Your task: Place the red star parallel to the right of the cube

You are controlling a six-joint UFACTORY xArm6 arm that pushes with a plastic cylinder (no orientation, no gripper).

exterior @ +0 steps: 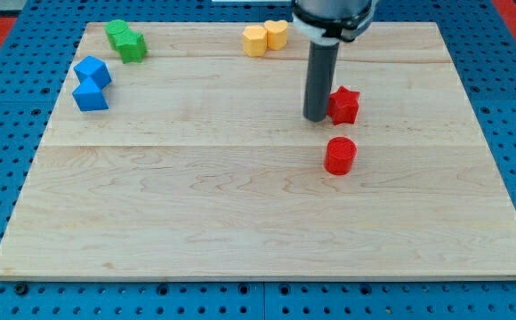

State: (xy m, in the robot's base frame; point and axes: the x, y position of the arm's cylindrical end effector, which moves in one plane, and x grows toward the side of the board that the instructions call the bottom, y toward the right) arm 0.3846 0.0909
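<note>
The red star (344,105) lies on the wooden board (240,204) right of centre, in the upper half. My tip (317,117) stands just left of the star, touching or nearly touching its left side. A red cylinder (339,156) lies just below the star. A blue cube (90,95) sits at the view's left, with a second blue block (92,71) touching it from below.
Two green blocks (125,40) sit at the upper left corner. Two yellow blocks (265,37) sit at the top edge, left of the arm's body (333,18). A blue pegboard surrounds the board.
</note>
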